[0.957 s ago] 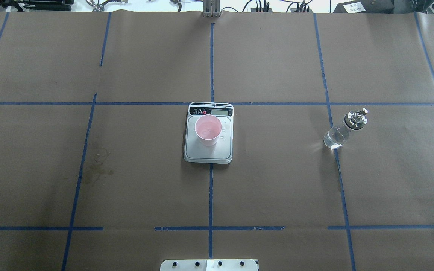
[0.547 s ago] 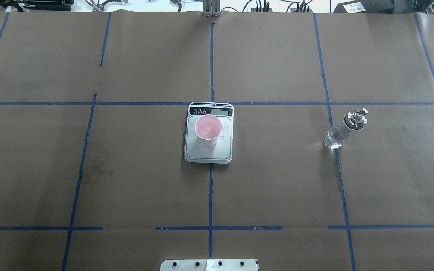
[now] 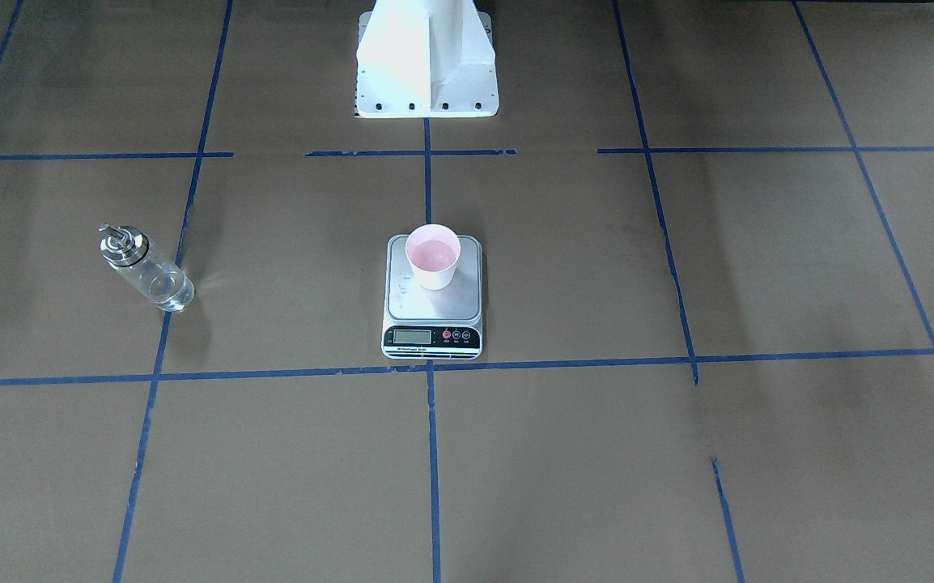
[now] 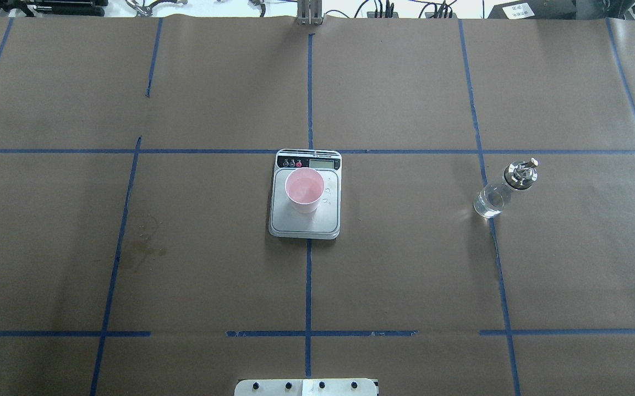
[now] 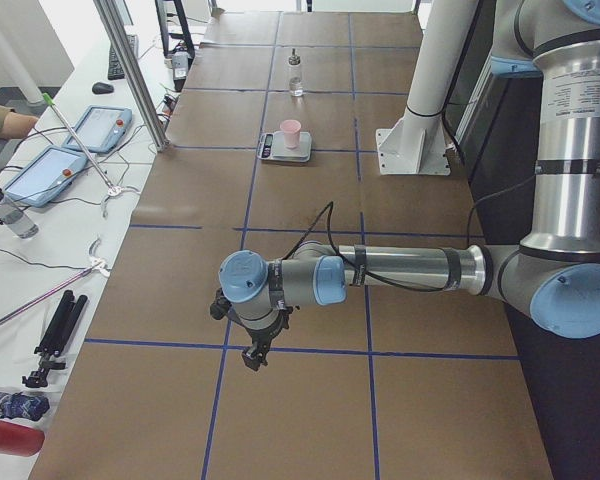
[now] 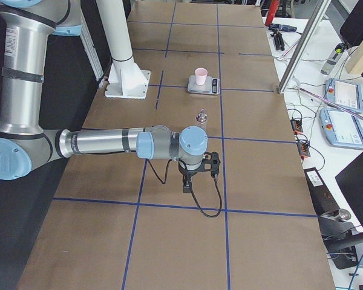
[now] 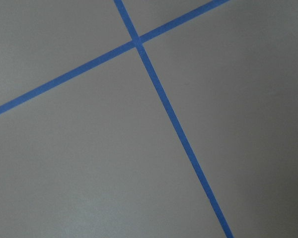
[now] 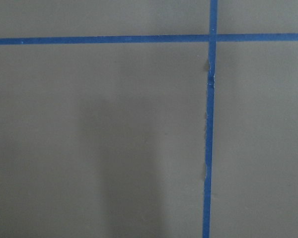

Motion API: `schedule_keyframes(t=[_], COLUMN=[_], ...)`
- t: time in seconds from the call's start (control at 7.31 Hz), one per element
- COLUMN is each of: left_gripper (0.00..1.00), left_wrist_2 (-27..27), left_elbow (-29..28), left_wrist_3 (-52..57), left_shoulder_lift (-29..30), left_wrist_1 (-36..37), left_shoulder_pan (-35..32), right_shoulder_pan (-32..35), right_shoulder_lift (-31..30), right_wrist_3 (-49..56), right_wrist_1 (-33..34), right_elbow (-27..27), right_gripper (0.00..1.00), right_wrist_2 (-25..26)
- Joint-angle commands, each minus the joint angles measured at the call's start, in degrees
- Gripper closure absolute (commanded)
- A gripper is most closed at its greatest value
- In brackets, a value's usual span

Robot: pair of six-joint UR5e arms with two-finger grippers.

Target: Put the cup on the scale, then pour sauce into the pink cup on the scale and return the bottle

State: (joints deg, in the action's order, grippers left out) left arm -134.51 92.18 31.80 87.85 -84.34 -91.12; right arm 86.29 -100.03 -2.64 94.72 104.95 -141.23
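The pink cup [image 4: 304, 190] stands upright on the scale [image 4: 305, 217] at the table's middle; it also shows in the front view [image 3: 432, 257] on the scale [image 3: 433, 312]. The glass bottle [image 4: 503, 190] with its metal spout stands upright on the paper far to the right, holding clear sauce; in the front view the bottle [image 3: 146, 268] is at the left. My left gripper [image 5: 252, 350] shows only in the left side view, my right gripper [image 6: 187, 181] only in the right side view. Both hang over bare paper far from the scale. I cannot tell if they are open or shut.
Brown paper with blue tape lines covers the table [image 4: 405, 275]. The robot's white base [image 3: 426, 61] stands on the near side of the scale. A faint stain [image 4: 141, 247] marks the paper at the left. Both wrist views show only paper and tape. Tablets and cables lie beyond the table's far edge.
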Motion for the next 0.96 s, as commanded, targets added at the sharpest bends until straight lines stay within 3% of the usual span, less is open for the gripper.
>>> schedule_keyframes(t=[0.0, 0.27, 0.82], left_gripper=[0.0, 0.0, 0.0], left_wrist_2=[0.1, 0.1, 0.1], left_elbow=[-1.8, -1.7, -1.5], left_wrist_3=[-0.1, -0.7, -7.5], left_shoulder_lift=[0.6, 1.4, 2.8], left_wrist_1=[-0.8, -0.7, -0.8], left_shoulder_pan=[-0.5, -0.8, -1.9], right_shoulder_pan=[1.2, 1.8, 1.7], right_shoulder_lift=[0.7, 1.3, 3.7], right_wrist_3=[0.2, 0.3, -0.3], right_wrist_1=[-0.2, -0.2, -0.2], right_elbow=[-2.5, -2.7, -3.4], right_gripper=[0.0, 0.0, 0.0], right_wrist_2=[-1.0, -0.4, 5.8])
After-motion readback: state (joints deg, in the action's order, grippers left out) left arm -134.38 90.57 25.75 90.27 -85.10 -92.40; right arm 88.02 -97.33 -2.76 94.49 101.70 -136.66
